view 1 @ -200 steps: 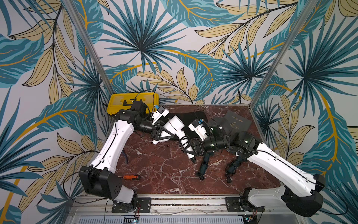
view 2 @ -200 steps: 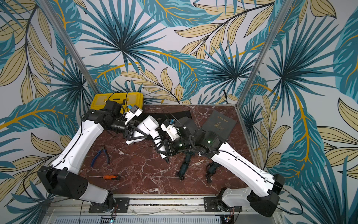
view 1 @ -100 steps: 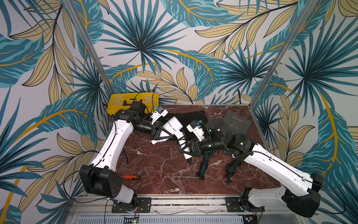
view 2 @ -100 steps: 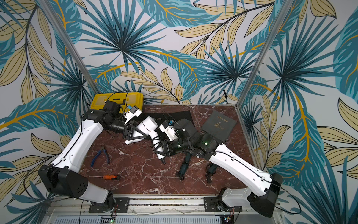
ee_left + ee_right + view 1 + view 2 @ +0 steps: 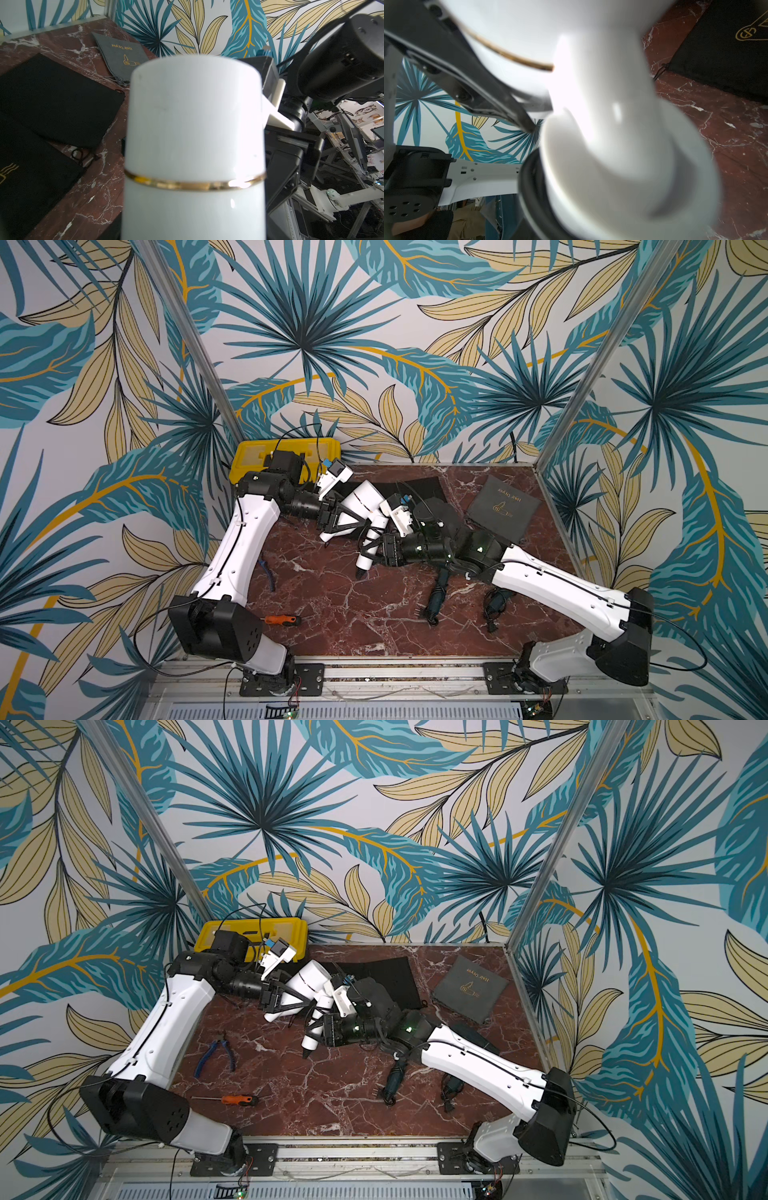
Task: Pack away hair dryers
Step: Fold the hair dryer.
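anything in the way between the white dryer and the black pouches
Nothing visible. In the left wrist view the white dryer is right beside the black pouches, with only bare marble between them.

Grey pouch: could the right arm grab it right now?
Probably not yet. The grey pouch lies uncovered beside that arm, but the right gripper is shut on the white dryer, so it must let go first.
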